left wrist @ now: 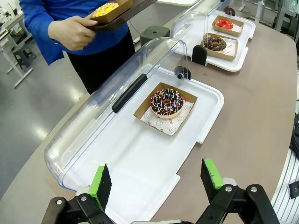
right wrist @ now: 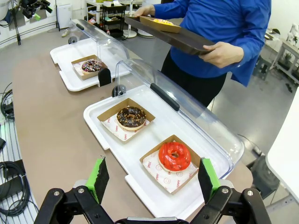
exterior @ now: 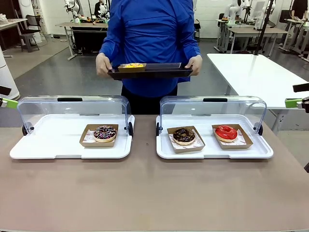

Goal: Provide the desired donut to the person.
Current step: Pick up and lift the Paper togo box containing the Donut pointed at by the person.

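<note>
Waiting stage: person (exterior: 149,43) holds black tray (exterior: 149,72) at the far side; nothing picked yet. Left gripper (left wrist: 155,176) and right gripper (right wrist: 152,175) spread wide, empty. Sprinkled donut (exterior: 105,133), chocolate donut (exterior: 184,136), red donut (exterior: 226,132) sit boxed, untouched. Next, likely: identify wanted 1, grasp its box.

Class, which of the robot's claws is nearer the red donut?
Right. The right claw hangs well short of the red donut, which lies straight ahead of it. The left claw hangs by the left tray, across the table.
</note>
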You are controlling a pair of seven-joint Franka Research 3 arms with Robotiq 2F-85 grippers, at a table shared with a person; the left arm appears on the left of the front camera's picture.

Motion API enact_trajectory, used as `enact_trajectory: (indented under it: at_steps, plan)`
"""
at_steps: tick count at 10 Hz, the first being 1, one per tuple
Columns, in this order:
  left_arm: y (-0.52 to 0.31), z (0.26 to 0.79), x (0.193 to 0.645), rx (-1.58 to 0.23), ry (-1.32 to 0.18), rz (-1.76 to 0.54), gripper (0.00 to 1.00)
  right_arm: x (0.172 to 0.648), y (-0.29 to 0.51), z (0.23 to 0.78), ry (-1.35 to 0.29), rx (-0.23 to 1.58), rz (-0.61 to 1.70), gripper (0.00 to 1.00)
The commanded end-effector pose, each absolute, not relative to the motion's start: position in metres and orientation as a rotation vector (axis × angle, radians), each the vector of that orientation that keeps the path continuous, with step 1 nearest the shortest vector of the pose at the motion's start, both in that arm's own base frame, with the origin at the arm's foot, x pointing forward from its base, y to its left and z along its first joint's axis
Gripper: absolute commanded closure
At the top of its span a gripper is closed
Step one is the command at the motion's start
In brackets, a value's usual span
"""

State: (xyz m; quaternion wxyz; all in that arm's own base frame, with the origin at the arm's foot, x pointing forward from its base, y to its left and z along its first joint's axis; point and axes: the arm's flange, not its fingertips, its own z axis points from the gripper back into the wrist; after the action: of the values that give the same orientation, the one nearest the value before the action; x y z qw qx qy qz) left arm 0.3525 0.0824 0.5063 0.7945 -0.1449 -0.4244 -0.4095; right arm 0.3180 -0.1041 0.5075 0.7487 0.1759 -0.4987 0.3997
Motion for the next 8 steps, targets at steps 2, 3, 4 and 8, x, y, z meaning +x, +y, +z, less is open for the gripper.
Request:
enact_trajectory:
  at_steps: [2,3,4,8]
  plan:
    - [0.0840,0.5058,0.3514,-0.319,-0.908,-0.872,0.00,0.3230,-0.1035,0.5055,-1.124,0.396,0.876,0.00]
    - [0.0840,0.5058,0.3514,-0.319,-0.908,-0.872,0.00,0.3230,-0.1035,0.5055,-1.124,0.396,0.876,0.00]
    - [0.0840,0.5058,0.3514,-0.319,-0.908,-0.872,0.00,0.3230,-0.1035,0.5055,-1.124,0.396,0.876,0.00]
    - [0.0840,0.5058,0.3514,-0.319,-0.908,-0.872,0.00,0.3230,-0.1035,0.5055,-1.124,0.396,0.876,0.00]
